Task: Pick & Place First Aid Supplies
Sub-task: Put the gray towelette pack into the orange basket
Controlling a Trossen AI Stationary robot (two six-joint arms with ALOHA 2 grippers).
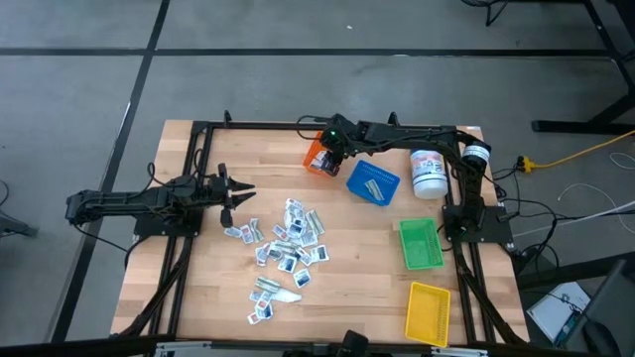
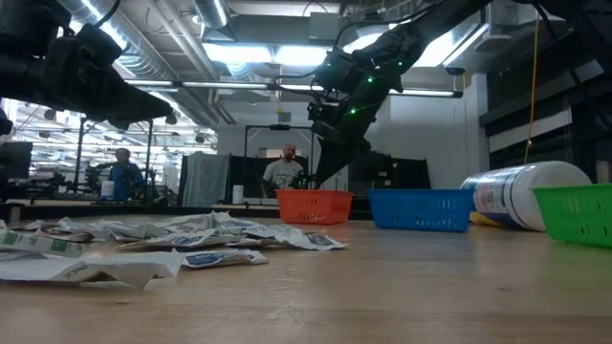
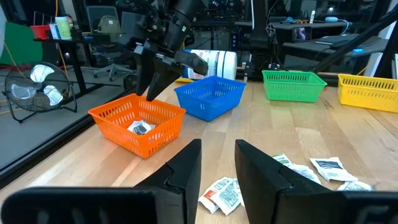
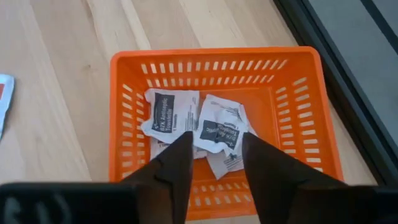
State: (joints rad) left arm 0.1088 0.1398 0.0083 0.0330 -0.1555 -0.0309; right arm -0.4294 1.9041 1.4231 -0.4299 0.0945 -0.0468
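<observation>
**Packets scattered; right gripper over orange bin**

Foreground: first aid packets (image 2: 143,250) strewn mid-table. Right gripper (image 4: 214,163), fingers apart and empty, hangs above the orange bin (image 4: 127,134) holding several packets (image 4: 219,132). Left gripper (image 3: 217,168), fingers apart, hovers beside the pile.

Pale wood-plank table (image 1: 357,288) – smooth, matt, slotted orange plastic bin (image 4: 298,93), crinkled papery white packets (image 4: 219,132).

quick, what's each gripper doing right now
Left gripper: open, empty, beside the packets on the table.
Right gripper: open, empty, over the orange bin, with packets lying in it.
</observation>
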